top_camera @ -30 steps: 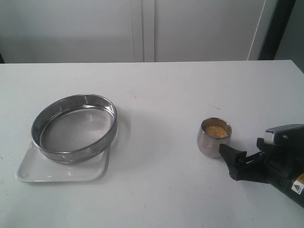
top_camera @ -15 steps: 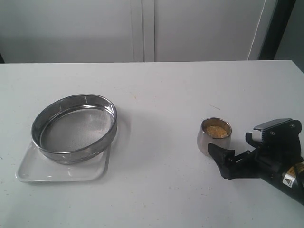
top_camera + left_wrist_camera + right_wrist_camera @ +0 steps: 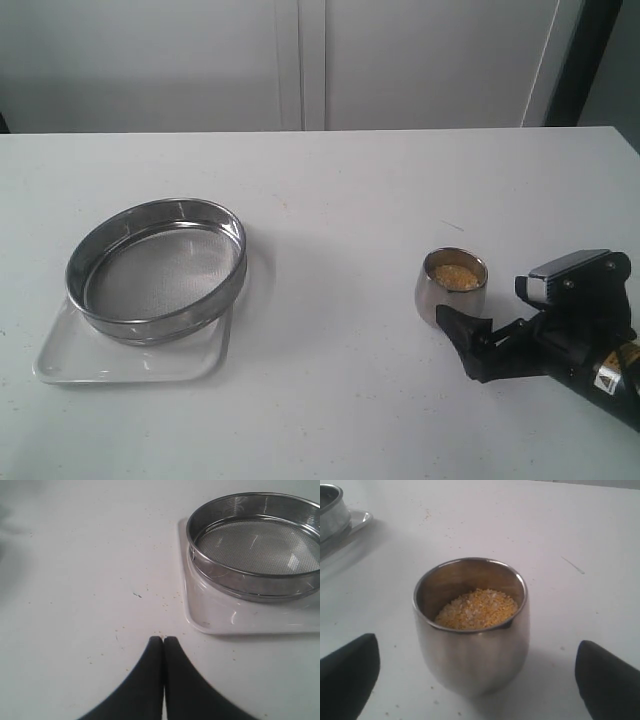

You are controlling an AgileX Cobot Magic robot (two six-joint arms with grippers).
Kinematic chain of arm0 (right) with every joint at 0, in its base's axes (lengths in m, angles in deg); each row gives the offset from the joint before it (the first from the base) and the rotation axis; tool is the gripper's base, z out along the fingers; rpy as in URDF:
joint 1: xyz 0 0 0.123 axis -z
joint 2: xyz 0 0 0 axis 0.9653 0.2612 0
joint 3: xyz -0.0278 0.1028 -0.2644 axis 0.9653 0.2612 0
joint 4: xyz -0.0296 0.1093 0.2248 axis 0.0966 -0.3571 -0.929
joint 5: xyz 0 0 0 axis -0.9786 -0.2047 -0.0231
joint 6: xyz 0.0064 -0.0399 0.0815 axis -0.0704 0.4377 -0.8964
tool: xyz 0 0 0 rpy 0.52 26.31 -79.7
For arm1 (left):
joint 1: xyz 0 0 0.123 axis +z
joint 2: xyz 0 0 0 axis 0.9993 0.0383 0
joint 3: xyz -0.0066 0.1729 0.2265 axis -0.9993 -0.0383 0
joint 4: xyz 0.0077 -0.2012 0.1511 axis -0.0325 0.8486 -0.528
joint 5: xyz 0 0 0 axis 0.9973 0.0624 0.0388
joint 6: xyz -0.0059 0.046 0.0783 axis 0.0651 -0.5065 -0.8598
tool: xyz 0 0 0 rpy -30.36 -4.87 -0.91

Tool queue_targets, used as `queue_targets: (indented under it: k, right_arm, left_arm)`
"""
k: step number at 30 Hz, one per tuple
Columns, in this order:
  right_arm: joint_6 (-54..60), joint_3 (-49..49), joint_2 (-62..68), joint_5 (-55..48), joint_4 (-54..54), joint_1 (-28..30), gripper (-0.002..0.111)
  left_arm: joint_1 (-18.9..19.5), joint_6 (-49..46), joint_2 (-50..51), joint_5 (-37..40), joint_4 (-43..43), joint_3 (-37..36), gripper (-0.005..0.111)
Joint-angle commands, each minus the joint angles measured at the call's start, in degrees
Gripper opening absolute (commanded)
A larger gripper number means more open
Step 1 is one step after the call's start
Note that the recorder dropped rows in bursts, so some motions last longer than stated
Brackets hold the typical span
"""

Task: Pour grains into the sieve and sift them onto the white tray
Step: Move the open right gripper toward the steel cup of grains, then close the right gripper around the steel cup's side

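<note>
right wrist view shows fine golden-yellow and paler grains (image 3: pixel 476 609) lying low inside a shiny steel cup (image 3: pixel 470 660) on the table (image 3: pixel 570 530), just before the right gripper (image 3: pixel 477 679), its jaws spread wide; left gripper (image 3: pixel 163 639) pinched together, empty.

backdrop: pale grey panelled wall (image 3: pixel 150 60), vertical seam (image 3: pixel 300 60) at centre | right edge: dark upright post (image 3: pixel 585 60) | surface: flat white speckled counter (image 3: pixel 340 190) | light: soft, even

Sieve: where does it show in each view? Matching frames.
Exterior: sieve on the left side of the table, resting on the white tray.
Left wrist: sieve nearly whole, on the tray, beyond the shut left end effector.
Right wrist: sliver of its wall at the frame edge, far behind the steel cup.
Shared landmark: the white tray under it.
</note>
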Motion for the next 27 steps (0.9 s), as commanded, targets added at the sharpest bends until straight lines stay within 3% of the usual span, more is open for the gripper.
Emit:
queue_targets:
  k: [1, 27]
  right_arm:
    - [4.3, -0.3, 0.2, -0.3, 1.1, -0.3, 0.099]
    - [4.2, -2.1, 1.5, -0.2, 4.5, -0.6, 0.099]
  left_arm:
    - [0.0, 0.0, -0.2, 0.0, 0.4, -0.2, 0.000]
    - [0.0, 0.0, -0.2, 0.0, 0.4, -0.2, 0.000]
